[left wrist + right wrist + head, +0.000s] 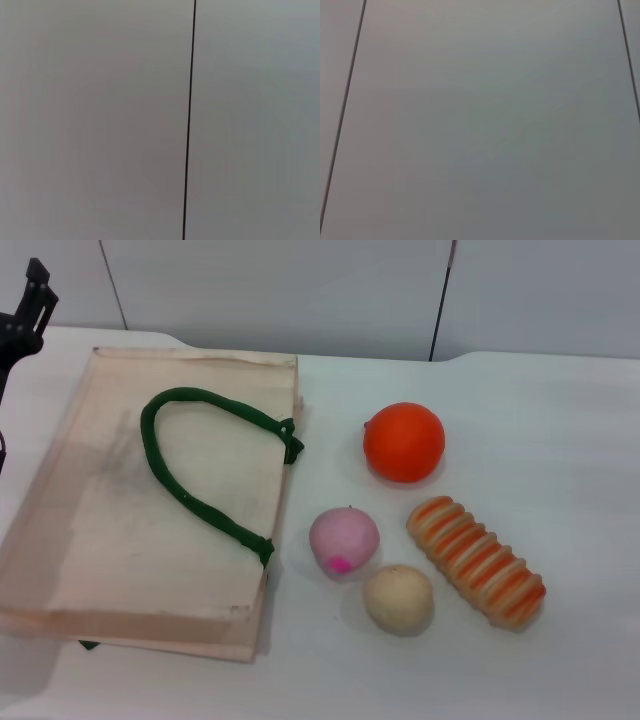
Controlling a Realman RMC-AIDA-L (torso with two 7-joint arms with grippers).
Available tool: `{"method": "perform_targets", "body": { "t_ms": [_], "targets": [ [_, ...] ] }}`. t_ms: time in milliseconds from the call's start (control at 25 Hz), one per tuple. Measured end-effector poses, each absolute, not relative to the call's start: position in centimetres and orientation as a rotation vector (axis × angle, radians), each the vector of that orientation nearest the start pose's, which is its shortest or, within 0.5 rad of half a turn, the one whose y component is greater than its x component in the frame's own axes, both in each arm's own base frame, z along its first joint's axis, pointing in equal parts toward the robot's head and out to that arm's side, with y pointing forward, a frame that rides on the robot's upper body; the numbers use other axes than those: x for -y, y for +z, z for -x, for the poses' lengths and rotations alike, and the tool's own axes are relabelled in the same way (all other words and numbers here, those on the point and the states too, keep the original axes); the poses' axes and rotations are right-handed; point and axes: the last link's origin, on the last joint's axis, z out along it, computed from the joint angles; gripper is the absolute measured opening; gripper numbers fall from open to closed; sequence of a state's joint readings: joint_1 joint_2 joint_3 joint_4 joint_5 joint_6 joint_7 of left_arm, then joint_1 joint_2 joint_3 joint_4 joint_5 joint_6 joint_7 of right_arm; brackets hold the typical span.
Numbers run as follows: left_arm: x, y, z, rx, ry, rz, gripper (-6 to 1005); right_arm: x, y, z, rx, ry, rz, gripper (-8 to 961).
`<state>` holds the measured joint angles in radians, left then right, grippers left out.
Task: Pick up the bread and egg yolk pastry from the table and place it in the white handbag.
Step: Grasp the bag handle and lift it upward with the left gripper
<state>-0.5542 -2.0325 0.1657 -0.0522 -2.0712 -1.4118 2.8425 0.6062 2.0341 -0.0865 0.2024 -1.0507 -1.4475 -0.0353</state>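
nearest the robot, the pastry (398, 597) lies on the white table (560, 440), touching the pink ball (344, 539) just beyond it on its left, with the striped bread (476, 561) just to its right, running diagonally away toward the orange (403, 442) farther back. the handbag (120, 530) lies flat on the left half of the table, well apart from the bread, its green strap (190, 490) looped on top. at the far left edge the left gripper (28, 302) shows partly, raised and clear of everything, and i cannot tell how its fingers are set; both wrist views show only a pale panelled wall (100, 120).
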Motion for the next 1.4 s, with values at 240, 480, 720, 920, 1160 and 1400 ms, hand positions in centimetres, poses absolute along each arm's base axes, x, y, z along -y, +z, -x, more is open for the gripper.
{"method": "perform_targets", "body": {
  "t_ms": [240,480,720,920,1160,1400],
  "targets": [
    [-35.2,5.2,31.8,0.445,-0.924,1.36,843,-35.8,3.2,-29.6,-0.329,0.777,1.324,877],
    [-35.3,5.2,31.8,0.445,-0.925,1.361,844,-35.8,3.3,-29.7,-0.335,0.775,1.317,877],
    [-35.4,5.1,32.0,0.461,-0.911,1.366,844,-35.8,3.3,-29.7,-0.337,0.777,1.315,876],
    [-35.6,4.6,31.9,0.519,-0.95,1.397,844,-35.8,3.3,-29.9,-0.368,0.811,1.311,876],
    [-36.3,4.6,31.3,0.716,-1.16,1.557,843,-35.7,3.7,-30.1,-0.368,0.812,1.307,876],
    [-37.1,6.9,30.4,0.934,-1.312,1.732,843,-35.8,3.9,-30.2,-0.361,0.811,1.304,876]
  ]
}}
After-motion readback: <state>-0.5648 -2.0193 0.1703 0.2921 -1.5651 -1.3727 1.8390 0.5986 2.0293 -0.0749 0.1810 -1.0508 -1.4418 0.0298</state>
